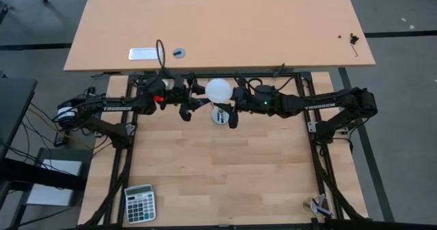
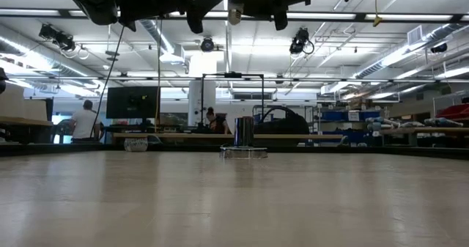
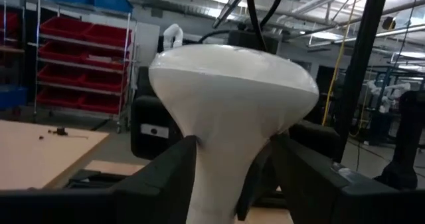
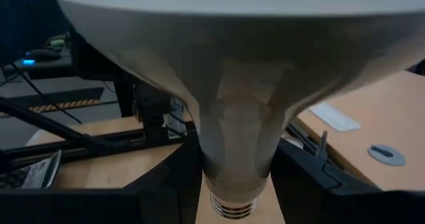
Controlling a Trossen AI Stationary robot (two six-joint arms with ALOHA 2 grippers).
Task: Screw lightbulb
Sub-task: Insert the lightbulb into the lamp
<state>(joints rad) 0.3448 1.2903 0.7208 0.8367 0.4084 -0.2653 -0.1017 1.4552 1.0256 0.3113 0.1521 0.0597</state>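
Counter [image 1: 225, 168]: pale wood planks, flat, matte.
Bulb [image 1: 220, 90]: smooth white, wide round dome, cone neck, ribbed metal screw base; held in air above socket [image 1: 220, 116], between both hands.
Socket: small round metal cylinder on flat disc, upright on counter.
Right hand [image 4: 234, 184]: dark fingers clamp on neck.
Left hand [image 3: 232, 177]: fingers wide, standing beside neck.

Even, bright overhead light falls on the table [image 1: 218, 168] in the high view, with only soft shadows under the arms. In the low view, ceiling strip lights glare at the top of the frame while the arms hang as dark silhouettes. The lightbulb [image 3: 232, 98] fills both wrist views, close and slightly soft, its underside shaded.
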